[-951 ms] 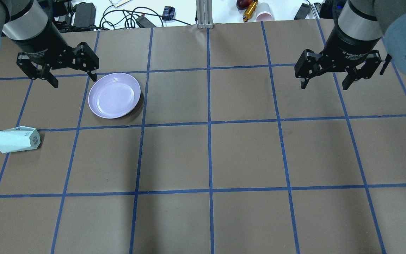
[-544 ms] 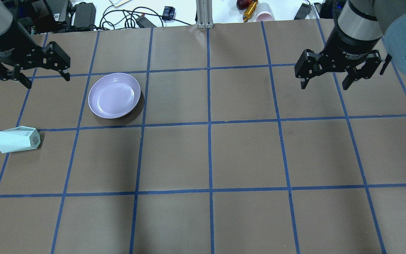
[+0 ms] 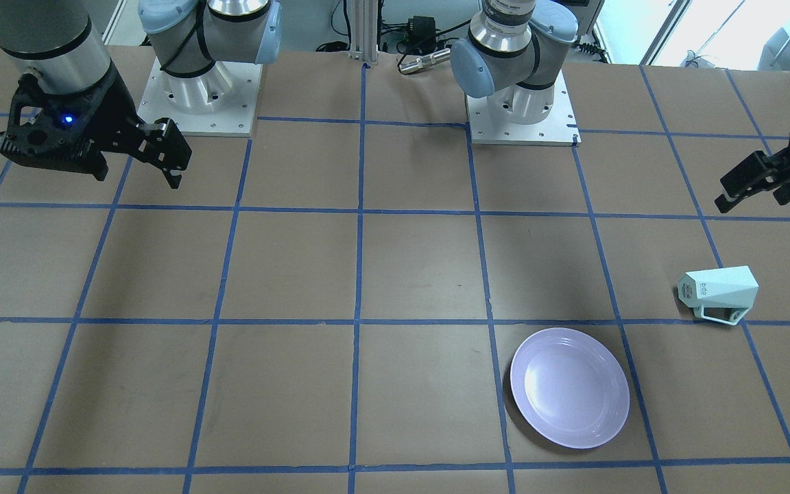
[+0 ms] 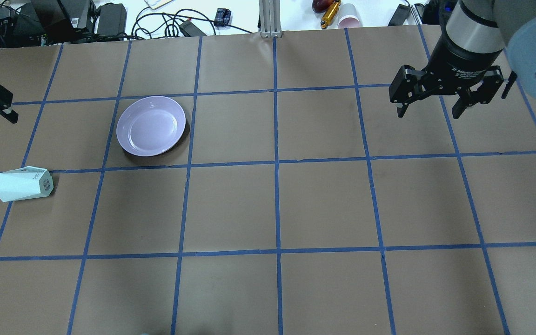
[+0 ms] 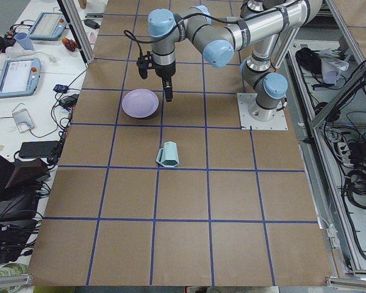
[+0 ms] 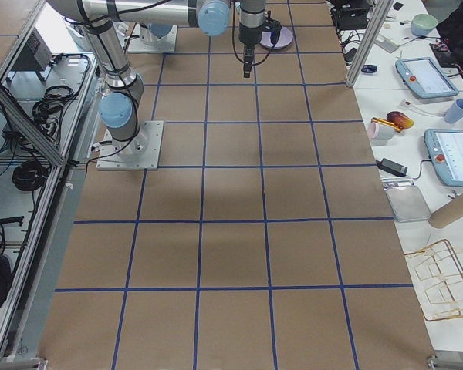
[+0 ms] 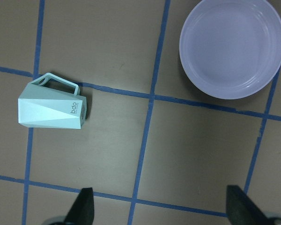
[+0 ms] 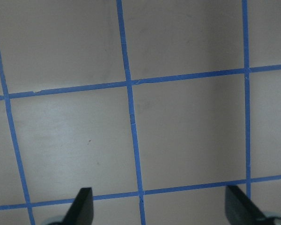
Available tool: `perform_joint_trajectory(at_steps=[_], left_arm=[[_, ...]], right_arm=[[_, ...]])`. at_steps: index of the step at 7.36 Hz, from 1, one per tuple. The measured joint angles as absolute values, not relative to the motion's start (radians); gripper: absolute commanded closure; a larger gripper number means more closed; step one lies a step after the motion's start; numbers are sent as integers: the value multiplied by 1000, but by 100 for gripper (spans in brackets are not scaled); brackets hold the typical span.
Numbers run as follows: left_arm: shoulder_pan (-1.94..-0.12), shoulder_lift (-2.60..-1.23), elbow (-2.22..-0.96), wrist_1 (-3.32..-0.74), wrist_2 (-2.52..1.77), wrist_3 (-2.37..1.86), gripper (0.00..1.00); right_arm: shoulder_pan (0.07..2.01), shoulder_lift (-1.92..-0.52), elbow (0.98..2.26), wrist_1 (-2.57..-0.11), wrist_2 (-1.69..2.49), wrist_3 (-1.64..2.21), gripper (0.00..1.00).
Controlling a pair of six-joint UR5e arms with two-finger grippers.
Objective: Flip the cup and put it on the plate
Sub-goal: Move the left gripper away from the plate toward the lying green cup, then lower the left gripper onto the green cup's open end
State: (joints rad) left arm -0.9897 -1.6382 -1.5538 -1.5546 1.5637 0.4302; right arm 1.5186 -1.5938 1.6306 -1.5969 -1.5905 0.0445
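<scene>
Left gripper [image 7: 161, 207] hangs over the table's [image 4: 324, 204] left part, fingers wide apart, holding nothing. Cup [image 4: 23, 184] lies on its side below it, apart from the plate [image 4: 150, 125] farther right. Right gripper [image 4: 428, 111] hovers far right, spread and empty, above blue tape [image 4: 276, 139] grid lines.

The plate [image 4: 150, 125] is sitting on the table [image 4: 324, 204]. The cup [image 4: 23, 184] is lying on its side to the plate's left, nearer the robot and well apart from the plate. The left gripper [image 7: 158, 206] is hanging above the table left of the plate, and the right gripper [image 4: 428, 109] is hanging far to the plate's right.
</scene>
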Motion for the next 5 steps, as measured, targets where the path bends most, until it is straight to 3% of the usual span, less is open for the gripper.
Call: perform_joint_trajectory(at_steps=[5], left_arm=[[-745,-1783,-1559,-1495,1433,815,0]], right_arm=[[1519,-1594,1631,-1597,-1591,44,0]])
